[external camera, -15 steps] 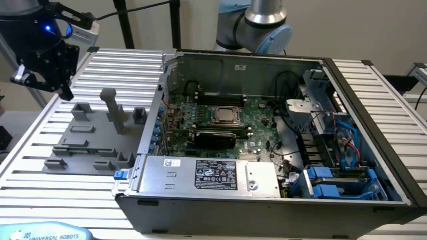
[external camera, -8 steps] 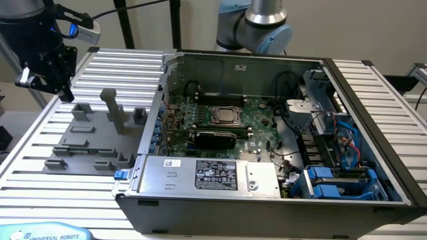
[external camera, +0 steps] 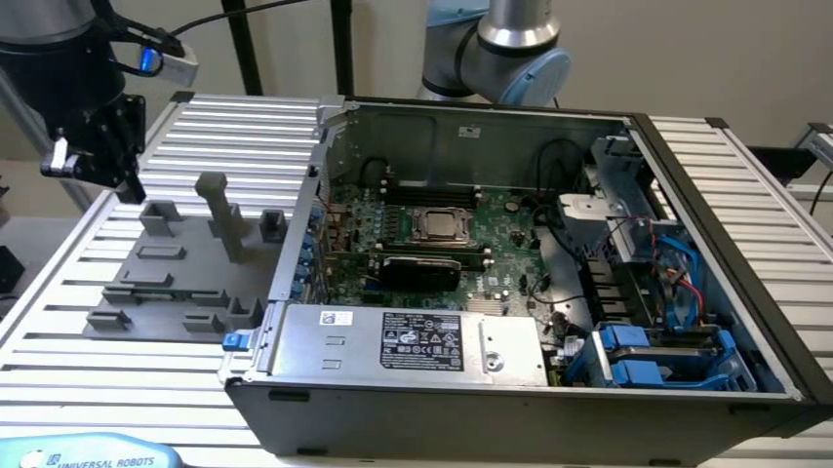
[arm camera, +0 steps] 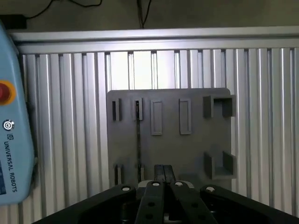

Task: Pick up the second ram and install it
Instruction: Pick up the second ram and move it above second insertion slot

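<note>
One black two-fingered end effector (arm camera: 163, 173) hangs above a flat grey plastic fixture plate (arm camera: 187, 154) that lies on the ribbed aluminium tabletop (arm camera: 60, 116). Its fingers are pressed together and pinch nothing. The second ram (arm camera: 138, 149), seen edge-on in the wrist view as a long thin dark strip, stands in a pair of slotted holders on the plate. It is near the fingertips but not between them and not touched.

On the exterior view's right of the plate sits the open grey steel computer case (external camera: 521, 409), with its green motherboard (external camera: 508, 210) exposed, well apart from the end effector. A pale blue teach pendant (arm camera: 11, 121) rests on the tabletop beside the plate.

Step in hand, as judged: the approach to the pick-up, with the grasp not yet made. A grasp calls for the fingers to part, centre across the strip's thin edge, and descend squarely, since a skewed closure could tilt the stick in its holders.
</note>
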Robot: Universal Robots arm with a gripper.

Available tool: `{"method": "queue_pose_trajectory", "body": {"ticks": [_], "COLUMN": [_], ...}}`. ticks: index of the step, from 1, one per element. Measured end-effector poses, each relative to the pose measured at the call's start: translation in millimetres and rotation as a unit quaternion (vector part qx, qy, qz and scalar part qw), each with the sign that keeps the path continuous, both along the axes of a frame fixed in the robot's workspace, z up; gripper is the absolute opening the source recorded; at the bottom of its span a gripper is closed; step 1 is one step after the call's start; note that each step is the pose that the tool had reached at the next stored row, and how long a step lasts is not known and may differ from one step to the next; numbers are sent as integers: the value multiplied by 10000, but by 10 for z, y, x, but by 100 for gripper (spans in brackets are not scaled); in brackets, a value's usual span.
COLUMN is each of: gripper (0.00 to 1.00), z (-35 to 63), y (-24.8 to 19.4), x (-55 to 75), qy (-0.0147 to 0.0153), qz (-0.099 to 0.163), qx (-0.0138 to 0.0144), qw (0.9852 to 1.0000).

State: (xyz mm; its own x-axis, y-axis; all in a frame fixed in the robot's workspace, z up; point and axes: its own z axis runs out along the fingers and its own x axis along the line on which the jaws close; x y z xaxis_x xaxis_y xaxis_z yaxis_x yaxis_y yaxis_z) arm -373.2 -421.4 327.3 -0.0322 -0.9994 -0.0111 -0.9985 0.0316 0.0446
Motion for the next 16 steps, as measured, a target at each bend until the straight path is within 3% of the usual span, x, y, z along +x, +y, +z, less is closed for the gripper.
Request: {"method": "queue_pose_trajectory", "body": {"ticks": [7, 10, 16], "gripper": [11, 11, 12], "z": [-55, -88, -172], "y": [-91, -106, -127], "x": [1, 0, 1], "qy": [-11, -29, -35], "qz": [177, 263, 385], "qx": [0, 1, 8], "qw": [9998, 9996, 9993]}}
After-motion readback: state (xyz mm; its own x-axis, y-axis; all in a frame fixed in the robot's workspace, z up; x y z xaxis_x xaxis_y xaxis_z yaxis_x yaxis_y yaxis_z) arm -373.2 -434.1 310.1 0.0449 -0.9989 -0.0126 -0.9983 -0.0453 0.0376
